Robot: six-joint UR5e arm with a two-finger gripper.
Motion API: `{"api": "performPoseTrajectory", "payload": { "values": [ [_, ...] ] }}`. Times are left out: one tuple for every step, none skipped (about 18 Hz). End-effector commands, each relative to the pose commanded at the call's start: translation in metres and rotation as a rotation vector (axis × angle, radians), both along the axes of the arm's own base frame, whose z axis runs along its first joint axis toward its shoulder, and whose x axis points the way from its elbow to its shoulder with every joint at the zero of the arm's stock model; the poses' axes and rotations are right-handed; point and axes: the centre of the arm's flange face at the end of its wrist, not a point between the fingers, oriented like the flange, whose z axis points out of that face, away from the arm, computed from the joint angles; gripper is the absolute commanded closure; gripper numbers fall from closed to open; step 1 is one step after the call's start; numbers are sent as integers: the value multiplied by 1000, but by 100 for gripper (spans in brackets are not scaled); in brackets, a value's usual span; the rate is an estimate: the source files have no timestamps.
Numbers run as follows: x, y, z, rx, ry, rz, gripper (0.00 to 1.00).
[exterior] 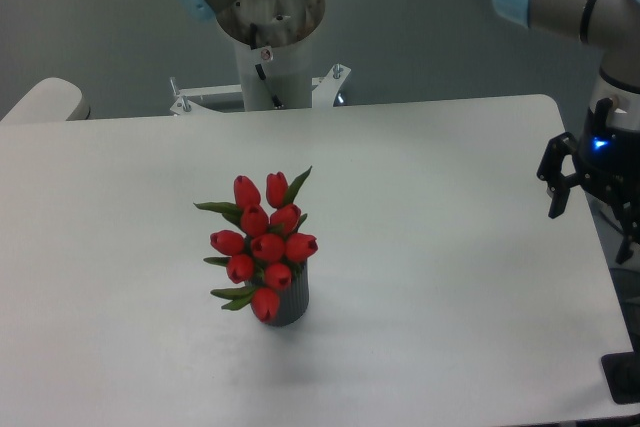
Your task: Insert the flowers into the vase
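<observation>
The flowers, a tight bunch of red tulip buds with dark-green leaves, stand in the vase, a small dark-grey ribbed cylinder left of the table's middle. The bunch leans up and to the left and hides the vase's rim. My gripper hangs far to the right, over the table's right edge, well apart from the flowers. It is open, with nothing between its fingers; the right finger is cut off by the frame edge.
The white table ends beneath the gripper. The arm's base column stands behind the far edge. A pale rounded object sits at the far left. A black block shows at the lower right.
</observation>
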Motion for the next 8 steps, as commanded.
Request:
{"api": "performPoseTrajectory", "payload": {
  "values": [
    [1, 1, 0, 0, 0, -2, 0],
    [1, 2, 0, -1, 0, -1, 0],
    [1, 2, -1, -2, -1, -1, 0],
    [2, 3, -1, -2, -1, -3, 0],
    [3, 2, -1, -2, -3, -3, 0],
    [3, 2, -2, -3, -4, -3, 0],
    [3, 2, -2, -3, -4, -3, 0],
    [3, 2, -3, -3, -6, -3, 0]
  ]
}}
